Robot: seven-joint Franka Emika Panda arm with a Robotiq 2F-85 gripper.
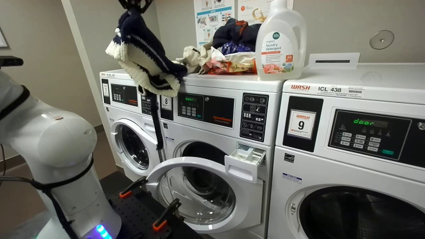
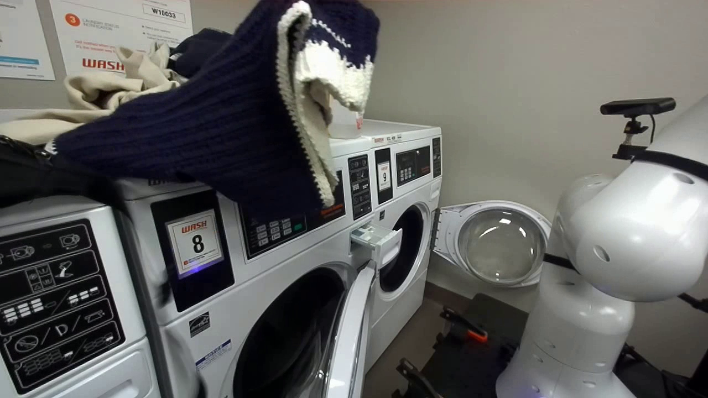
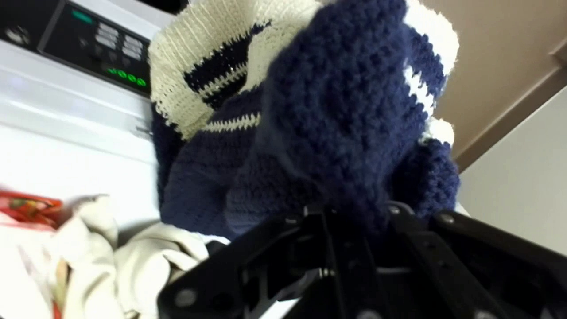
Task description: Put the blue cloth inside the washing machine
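Observation:
The blue cloth [image 1: 142,43] is a dark blue knit with cream edges and stripes. My gripper [image 1: 134,5] is shut on its upper end and holds it up; it hangs near the washers' top front edge. The cloth also shows large in an exterior view [image 2: 193,132], where the gripper is out of view. In the wrist view, the cloth [image 3: 341,97] bunches between the fingers [image 3: 354,212] and hides the tips. The washing machine number 8 [image 1: 199,132] has its round door [image 1: 239,212] open, lower than the cloth. Its dark drum opening shows in an exterior view [image 2: 282,337].
Washer 8's detergent drawer [image 1: 242,169] is pulled out above the door. A detergent bottle [image 1: 282,43] and piled clothes [image 1: 235,36] sit on top. A black strap [image 1: 155,122] hangs below the cloth. Washer 9's door [image 2: 498,243] is open. Clamps [image 1: 167,214] stick up from the base table.

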